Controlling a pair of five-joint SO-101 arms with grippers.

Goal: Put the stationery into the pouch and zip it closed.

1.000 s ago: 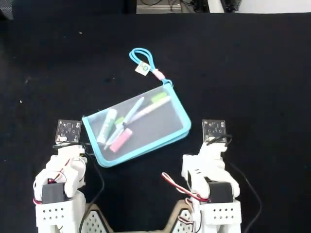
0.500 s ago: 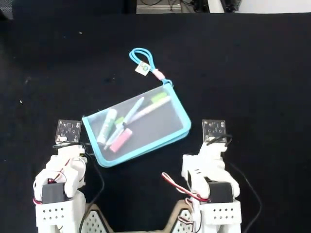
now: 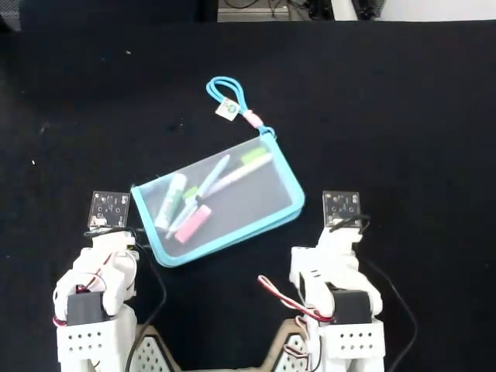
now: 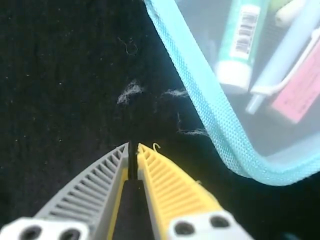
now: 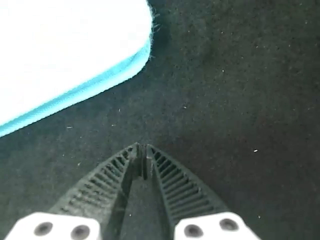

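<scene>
The pouch [image 3: 262, 198] lies flat near the middle of the desk [image 3: 403, 116], at a slant and closer to the front edge than the back. The stationery [image 3: 191, 204], a handful of pens and markers plus a pink piece, shows through its clear side, so the filling looks done. The blue cord loop [image 3: 227, 91] trails from the pouch's far corner toward the back edge. The blue border runs unbroken where it can be seen, so I judge the pouch is zipped shut too, though the slider is too small to make out. The left gripper [image 4: 133, 147] has its jaws pressed together on nothing, just beside the pouch's near-left corner. The right gripper [image 5: 144, 148] is likewise closed and empty, off the near-right corner. Both sit by the front edge, and little seems left to do
</scene>
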